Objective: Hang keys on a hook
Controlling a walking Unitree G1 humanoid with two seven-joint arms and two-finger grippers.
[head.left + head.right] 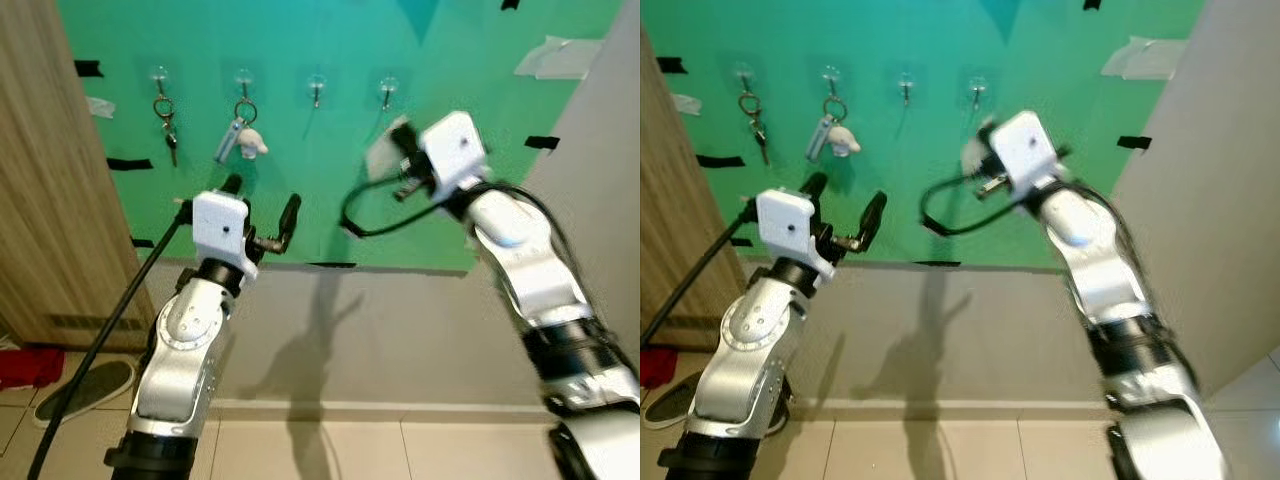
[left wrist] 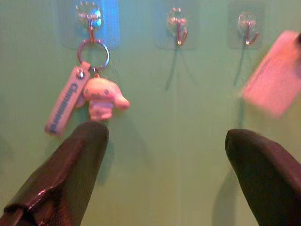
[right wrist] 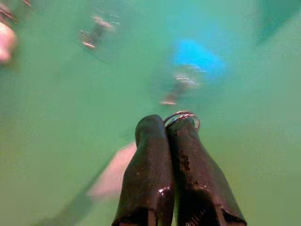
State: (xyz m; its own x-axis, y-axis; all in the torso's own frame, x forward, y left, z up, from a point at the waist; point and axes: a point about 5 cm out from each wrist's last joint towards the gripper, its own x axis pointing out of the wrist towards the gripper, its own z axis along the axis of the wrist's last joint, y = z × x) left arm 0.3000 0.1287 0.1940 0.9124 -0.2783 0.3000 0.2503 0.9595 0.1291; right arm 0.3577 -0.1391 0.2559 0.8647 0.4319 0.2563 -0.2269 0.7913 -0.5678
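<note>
Four clear hooks line the green wall (image 1: 300,200). The first hook carries a bunch of keys (image 1: 166,122); the second carries a ring with a pale character charm (image 1: 243,138) (image 2: 101,96). The third hook (image 1: 316,88) and fourth hook (image 1: 388,90) are bare. My right gripper (image 1: 400,132) is raised just below the fourth hook, blurred, and is shut on a metal key ring (image 3: 181,116) with a pale tag (image 1: 380,152) dangling from it. My left gripper (image 1: 262,200) is open and holds nothing, lower down, below the second and third hooks.
A wooden cabinet (image 1: 50,190) stands at the left, a grey wall (image 1: 600,150) juts out at the right. Black tape strips (image 1: 128,163) dot the green wall. A shoe (image 1: 88,385) and a red item (image 1: 25,365) lie on the floor. A black cable (image 1: 100,335) runs down from my left arm.
</note>
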